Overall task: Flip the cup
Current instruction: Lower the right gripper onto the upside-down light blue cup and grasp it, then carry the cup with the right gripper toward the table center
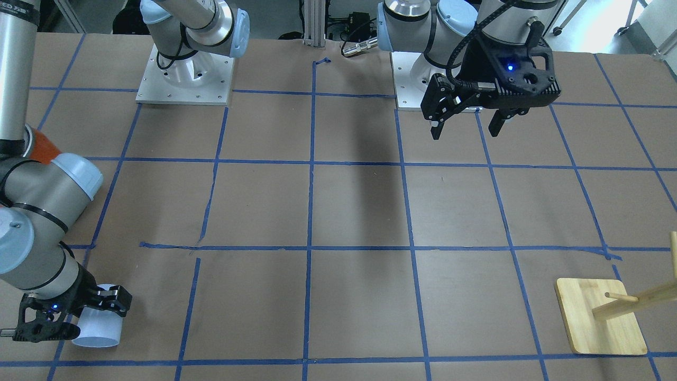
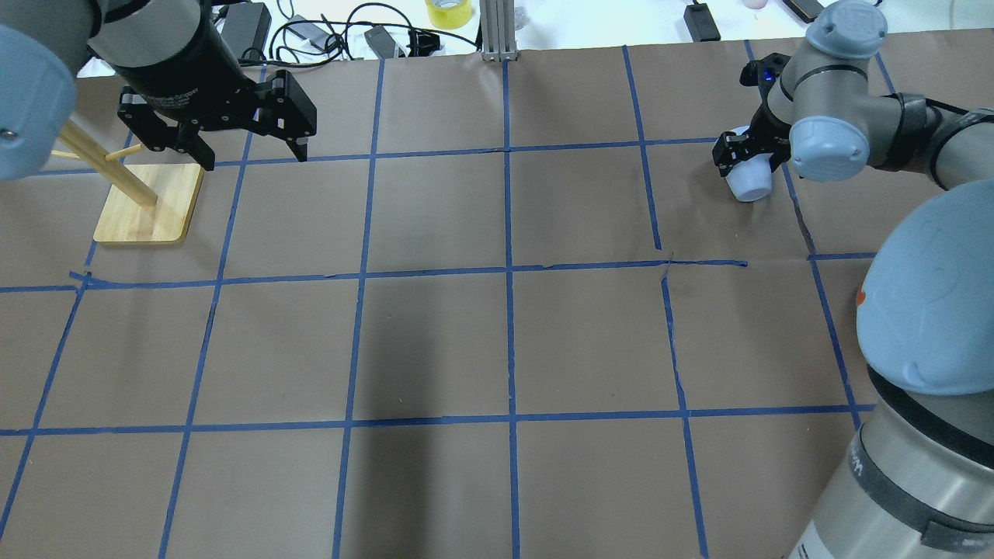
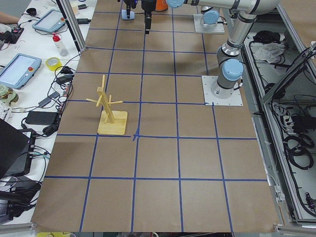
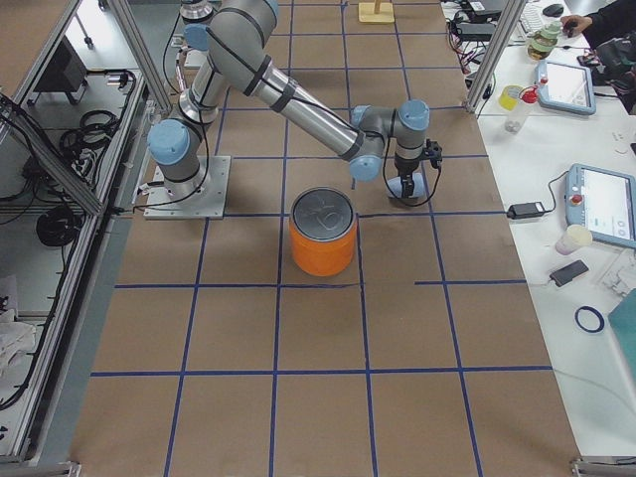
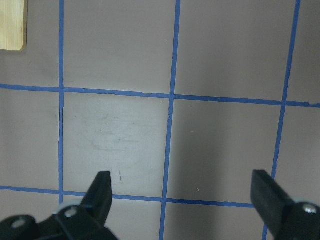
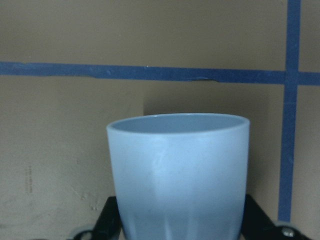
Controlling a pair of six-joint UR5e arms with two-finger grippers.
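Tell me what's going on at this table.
The right gripper has the small pale blue-white plastic cup between its closing fingers, low over the brown paper-covered table. It is closing near the base, with the cup's open mouth pointing away from the wrist. Whether the cup touches the table cannot be told. The left gripper hangs open and empty beside the wooden peg stand. A large orange can with a silver top stands apart, untouched.

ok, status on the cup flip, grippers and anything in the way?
Right gripper closing on the cup. Left gripper open, empty, by the wooden mug tree. Orange can stands apart from the cup.
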